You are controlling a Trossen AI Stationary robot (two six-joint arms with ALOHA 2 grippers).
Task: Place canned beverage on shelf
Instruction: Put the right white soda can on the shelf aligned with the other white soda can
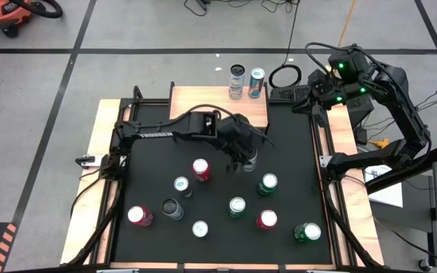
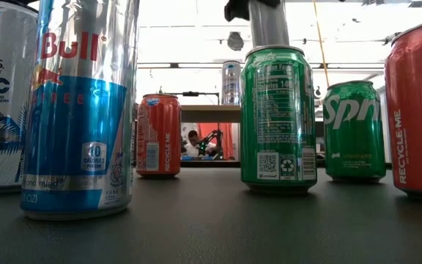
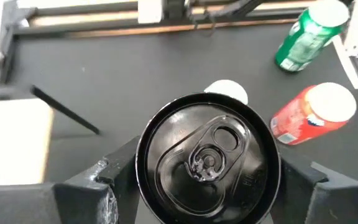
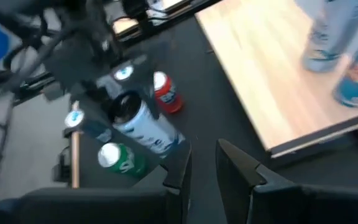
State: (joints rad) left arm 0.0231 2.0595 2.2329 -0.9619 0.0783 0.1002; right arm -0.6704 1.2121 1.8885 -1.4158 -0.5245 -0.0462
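The step in hand seems to be the carrying of a can toward the shelf. In the high view the left gripper (image 1: 246, 161) is just right of the frame's centre, over the black bench (image 1: 287, 144), and it holds a black-topped can (image 3: 207, 155). In the left wrist view this can fills the lower middle of the frame, and one dark finger (image 3: 104, 180) stands on each side of it, pressed against its wall. So the fingers are spread about as wide as the can and clamped on it. In the low view a can body hangs at the top centre of the frame, above the green can (image 2: 278, 117), so it looks lifted off the bench.

The shelf (image 1: 203, 100) lies in the upper centre of the high view, just above the gripper, and two cans (image 1: 246, 82) already stand at its upper right corner. The next move probably calls for tilting the can and bringing it to the right gripper, which comes in to take it.

The right gripper (image 4: 202, 167) waits at the upper right of the high view, its fingers nearly together and empty.
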